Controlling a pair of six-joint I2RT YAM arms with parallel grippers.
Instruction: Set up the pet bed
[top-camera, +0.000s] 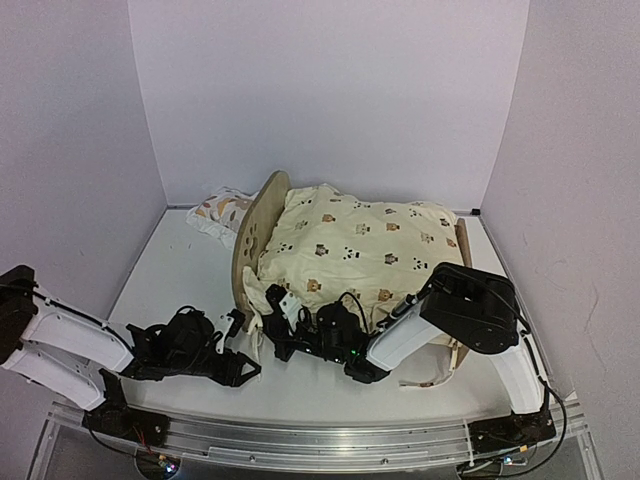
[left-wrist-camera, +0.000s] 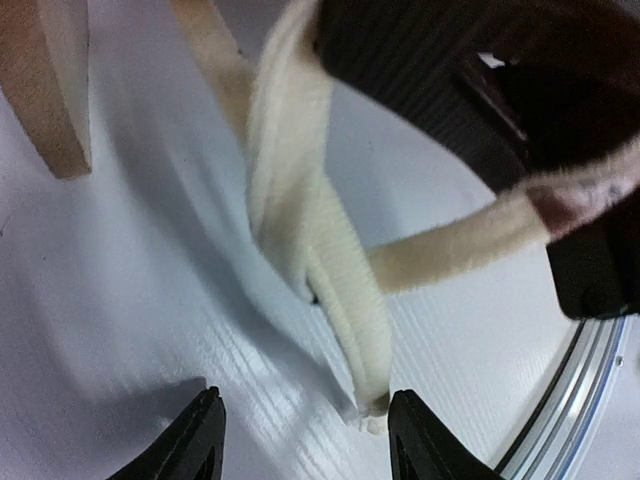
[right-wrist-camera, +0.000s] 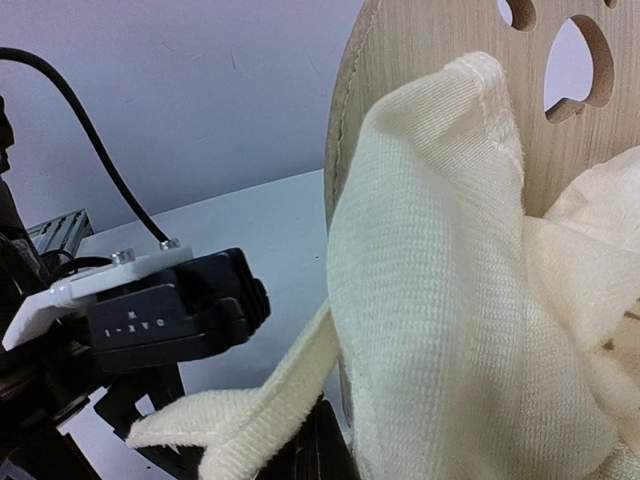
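From above, the pet bed (top-camera: 255, 240) is seen in the middle of the white table (top-camera: 170, 280), with its round wooden end at 9 o'clock; a cream quilt (top-camera: 360, 245) with little animals is spread over it; a small pillow (top-camera: 222, 208) is tucked behind the round end, at 10 o'clock from the bed; the left fingers (top-camera: 245, 372) are laid low on the table at 7 o'clock from the bed; the right fingers (top-camera: 275, 320) are held just beside the round end.

From the left wrist, the left fingers (left-wrist-camera: 305, 430) are seen spread apart with the end of a cream strip (left-wrist-camera: 320, 260) of the quilt between them; the strip hangs down to the table at 12 o'clock; the strip is pinched by the dark right fingers (left-wrist-camera: 565, 200) at 2 o'clock; a wooden piece of the bed (left-wrist-camera: 55, 90) is seen at 10 o'clock.

From the right wrist, the quilt (right-wrist-camera: 430, 280) is draped in front of the round end (right-wrist-camera: 420, 50); the right fingers are mostly hidden under the cloth; paw-shaped holes are cut in the wood.
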